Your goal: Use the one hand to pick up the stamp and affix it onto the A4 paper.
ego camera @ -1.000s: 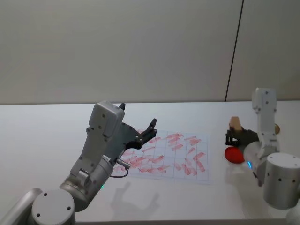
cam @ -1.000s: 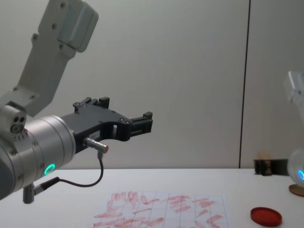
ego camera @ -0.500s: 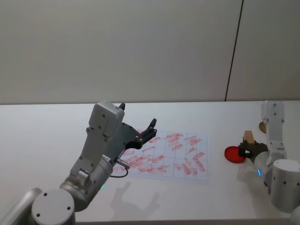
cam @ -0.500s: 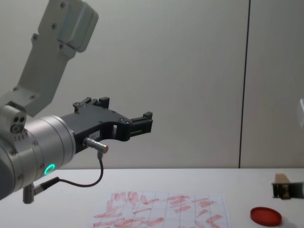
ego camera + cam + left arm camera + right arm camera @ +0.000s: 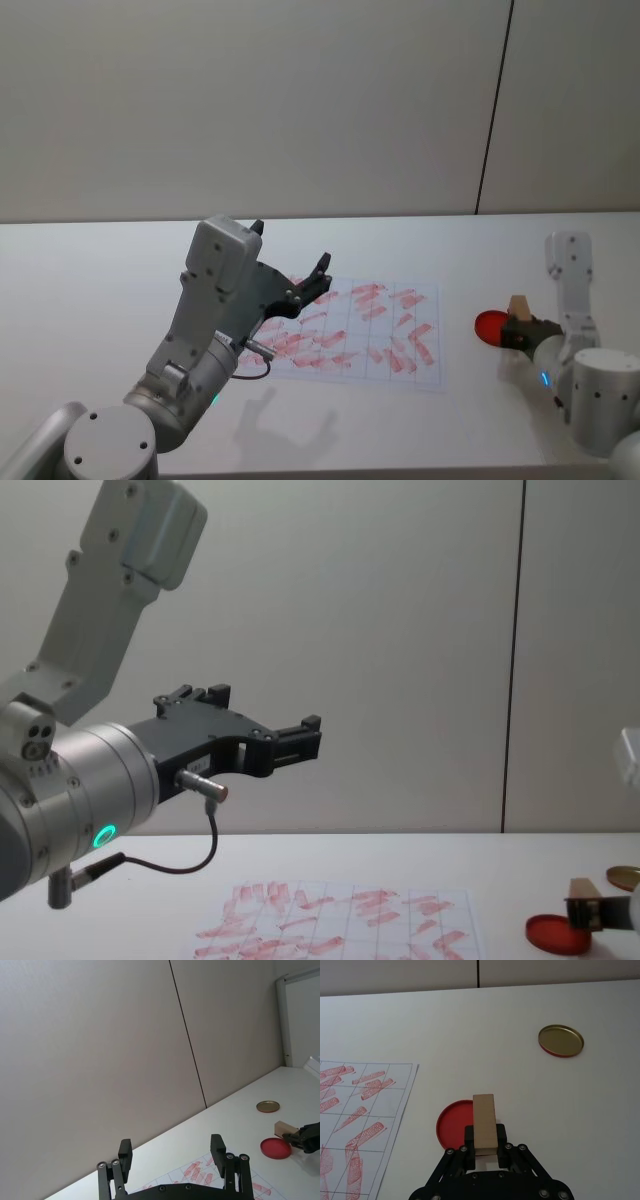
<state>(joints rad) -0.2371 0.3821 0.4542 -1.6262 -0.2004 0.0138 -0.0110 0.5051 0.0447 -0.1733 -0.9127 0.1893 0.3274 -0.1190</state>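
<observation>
The stamp (image 5: 484, 1122) is a light tan wooden block, standing up between the fingers of my right gripper (image 5: 485, 1136), which is shut on it. The same stamp (image 5: 518, 304) in the gripper (image 5: 521, 330) is held low at the right edge of a flat red disc (image 5: 492, 325). From the chest, the stamp (image 5: 582, 888) hangs just above the table beside the disc (image 5: 550, 932). The A4 paper (image 5: 372, 338), white with a grid and many red marks, lies left of the disc. My left gripper (image 5: 171, 1146) is raised over the paper's left part, open and holding nothing.
A brass-coloured disc (image 5: 560, 1040) lies on the white table beyond the red disc (image 5: 452, 1127), also seen from the chest (image 5: 625, 877). A black cable (image 5: 190, 865) dangles under the left arm. The grey wall stands behind the table.
My right gripper has carried the stamp nearer to me and lower, down beside the red disc. The left arm has not moved.
</observation>
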